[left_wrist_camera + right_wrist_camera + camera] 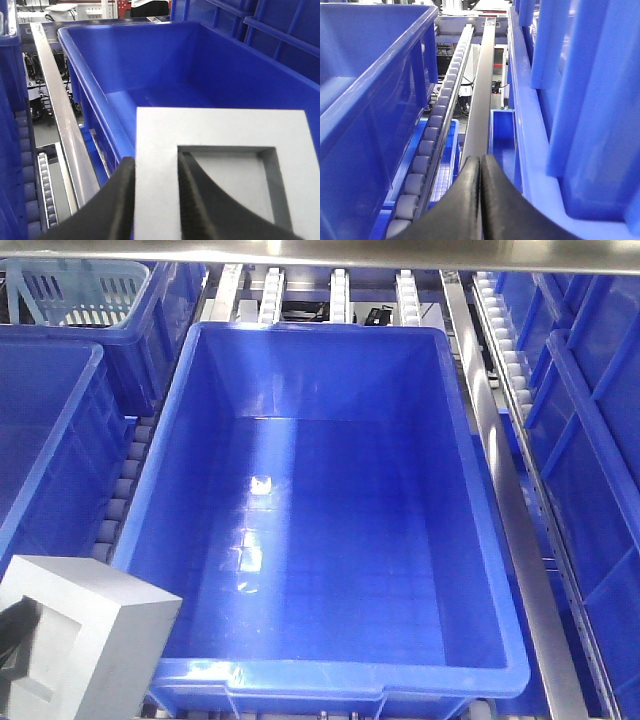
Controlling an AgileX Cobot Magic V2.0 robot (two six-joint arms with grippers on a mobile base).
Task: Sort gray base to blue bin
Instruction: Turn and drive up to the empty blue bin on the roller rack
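Plainly, left gripper pinches one wall of gray base.

Overhead glare on blue bin

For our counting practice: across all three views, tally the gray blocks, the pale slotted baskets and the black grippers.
Gray block: 1
Pale basket: 1
Grippers: 2, left gripper and right gripper
Total: 4
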